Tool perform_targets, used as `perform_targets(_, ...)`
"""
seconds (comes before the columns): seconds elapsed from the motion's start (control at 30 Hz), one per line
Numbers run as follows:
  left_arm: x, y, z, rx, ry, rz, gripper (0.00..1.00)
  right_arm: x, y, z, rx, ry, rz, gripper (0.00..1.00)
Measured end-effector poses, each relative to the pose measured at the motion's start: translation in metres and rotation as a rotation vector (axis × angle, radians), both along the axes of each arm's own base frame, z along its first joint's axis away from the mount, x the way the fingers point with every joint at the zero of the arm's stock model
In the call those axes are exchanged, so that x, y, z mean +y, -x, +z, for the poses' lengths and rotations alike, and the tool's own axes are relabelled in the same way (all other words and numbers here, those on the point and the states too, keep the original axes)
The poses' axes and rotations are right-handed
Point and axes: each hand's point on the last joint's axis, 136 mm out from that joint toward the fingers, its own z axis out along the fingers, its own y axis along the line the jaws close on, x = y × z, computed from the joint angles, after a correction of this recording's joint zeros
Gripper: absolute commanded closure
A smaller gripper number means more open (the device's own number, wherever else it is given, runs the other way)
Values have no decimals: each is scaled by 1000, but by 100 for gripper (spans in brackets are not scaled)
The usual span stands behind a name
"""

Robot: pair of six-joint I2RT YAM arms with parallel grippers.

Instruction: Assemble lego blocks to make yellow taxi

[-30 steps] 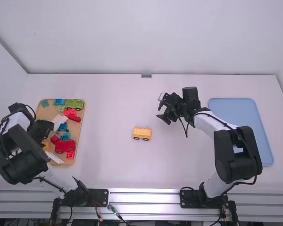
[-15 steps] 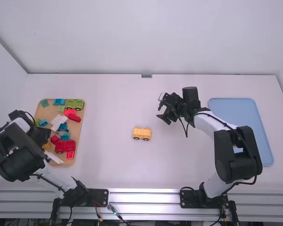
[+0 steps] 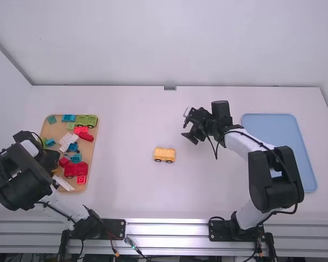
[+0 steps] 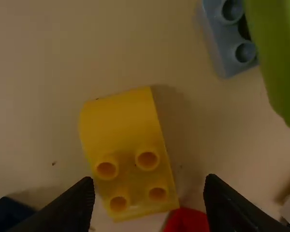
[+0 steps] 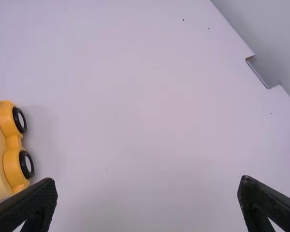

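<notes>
Nine o'clock from the wheeled yellow base (image 3: 164, 156), the left gripper (image 3: 48, 156) covers part of the tray (image 3: 91, 154); the left wrist view reveals a studded yellow block (image 4: 130, 145) on it, fingers apart. The right gripper (image 3: 187, 124), one o'clock from the base, is open; its wrist view crops the base.

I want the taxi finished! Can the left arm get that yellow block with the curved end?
Probably yes: its fingers are open, the yellow block shows its studded end between them, and nothing lies on top. The red piece right by that end might get bumped, though.
</notes>
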Motion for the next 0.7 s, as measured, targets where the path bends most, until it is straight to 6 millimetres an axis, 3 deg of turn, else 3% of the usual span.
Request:
perform_targets(0.07,2,2,0,9,-9,4,46,0,0,0,0,0,0,1)
perform_targets(0.27,4,8,-2,42,-26,13,63,0,0,0,1,-1,0,1)
perform_targets(0.47,5,10,-3,53,-31,15,66,0,0,0,1,-1,0,1)
perform_targets(0.6,8,9,-3,54,-44,10,74,0,0,0,2,-1,-1,1)
perform_targets(0.7,7,10,-3,61,-45,3,73,0,0,0,1,0,0,1)
